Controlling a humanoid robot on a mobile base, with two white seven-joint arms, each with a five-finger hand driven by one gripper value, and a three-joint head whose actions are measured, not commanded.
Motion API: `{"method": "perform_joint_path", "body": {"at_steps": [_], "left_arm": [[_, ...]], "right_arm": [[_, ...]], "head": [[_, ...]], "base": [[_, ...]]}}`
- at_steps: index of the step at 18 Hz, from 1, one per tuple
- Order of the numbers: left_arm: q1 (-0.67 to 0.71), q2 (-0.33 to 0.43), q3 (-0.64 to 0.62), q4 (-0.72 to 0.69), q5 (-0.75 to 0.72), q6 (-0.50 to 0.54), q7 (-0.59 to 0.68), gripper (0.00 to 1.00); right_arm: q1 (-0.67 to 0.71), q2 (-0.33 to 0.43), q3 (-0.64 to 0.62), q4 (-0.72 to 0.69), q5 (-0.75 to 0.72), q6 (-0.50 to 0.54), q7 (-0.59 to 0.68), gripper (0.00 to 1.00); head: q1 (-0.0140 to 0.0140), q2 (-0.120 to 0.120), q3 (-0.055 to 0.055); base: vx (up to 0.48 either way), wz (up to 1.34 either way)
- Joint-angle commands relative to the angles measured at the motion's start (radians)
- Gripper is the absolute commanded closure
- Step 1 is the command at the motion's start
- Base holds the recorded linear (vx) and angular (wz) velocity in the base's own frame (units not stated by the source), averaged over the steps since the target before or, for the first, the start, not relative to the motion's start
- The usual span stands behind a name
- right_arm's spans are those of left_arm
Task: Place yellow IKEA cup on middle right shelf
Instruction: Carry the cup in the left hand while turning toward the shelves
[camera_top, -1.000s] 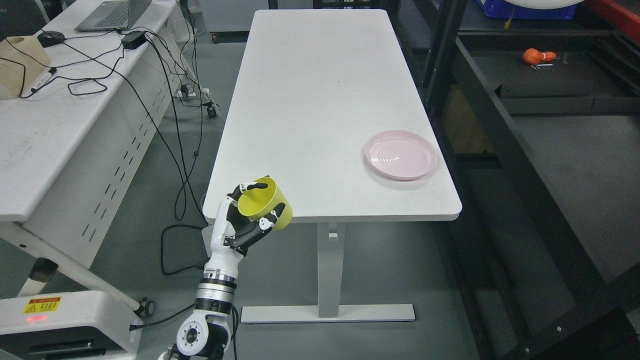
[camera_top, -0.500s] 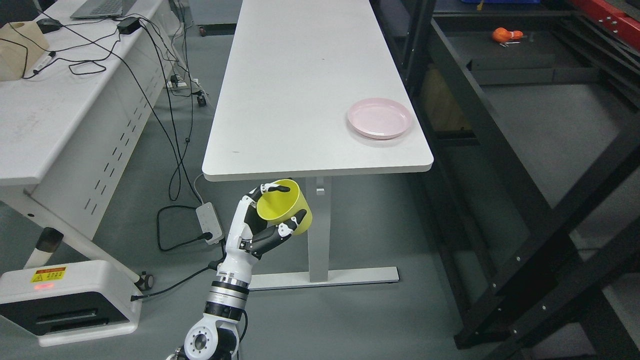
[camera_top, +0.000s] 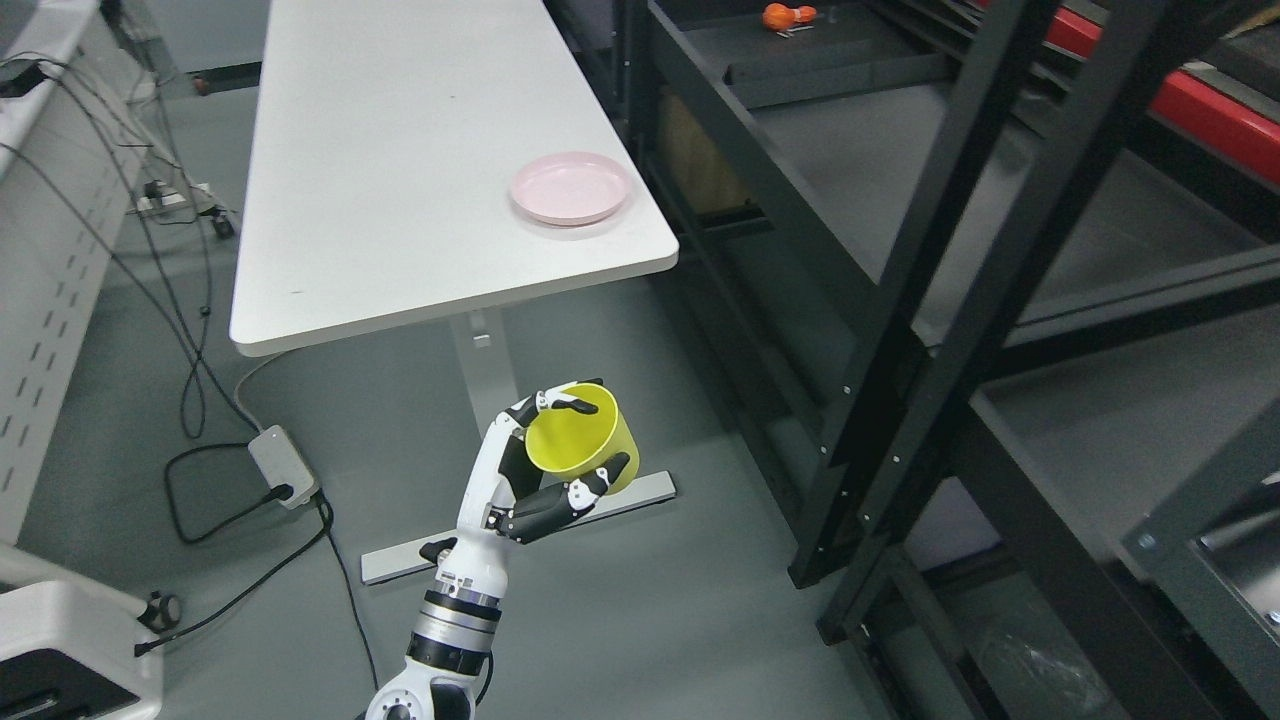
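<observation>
Left hand round yellow cup — mid-air.

A bright yellow cup sits in a white-and-black left hand at lower centre. At upper centre, a pale pink plate lies on a white table. The shelving at right is black, over grey floor.

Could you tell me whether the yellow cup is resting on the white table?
No, the left hand holds the yellow cup above the floor, clear of the white table.
</observation>
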Motion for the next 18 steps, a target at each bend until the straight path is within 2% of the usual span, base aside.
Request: {"method": "perform_joint_path", "body": {"at_steps": [1,4,7,12,18], "left_arm": [[0.055,0.018,-0.068,-0.031,-0.005,-0.062,-0.074,0.99],[0.054,0.013,-0.126,-0.031,-0.005,-0.134,-0.083,0.98],[-0.017,0.010,-0.193,-0.047,-0.005,-0.178,-0.083,0.98],[-0.221,-0.017,-0.331,-0.064,-0.013,-0.188,-0.083,0.98],[-0.345,-0.048,-0.449,-0.069,-0.014,-0.186,-0.086,0.98]], "right_arm": [[0.013,-0.017,0.017,0.000,-0.025,0.001,-0.001,0.01],[0.013,-0.017,0.017,0.000,-0.025,0.001,-0.001,0.01],[0.013,-0.017,0.017,0.000,-0.025,0.001,-0.001,0.01],[0.013,-0.017,0.017,0.000,-0.025,0.001,-0.001,0.01],[0.013,-0.017,0.017,0.000,-0.025,0.001,-0.001,0.01]], "head": [[0.0000,0.000,0.000],[0.0000,0.000,0.000],[0.0000,0.000,0.000],[0.0000,0.000,0.000],[0.0000,0.000,0.000]], "base": [[-0.144,-0.60],[-0.082,-0.53],[-0.035,-0.39],[-0.010,-0.30],[-0.020,-0.45]]}}
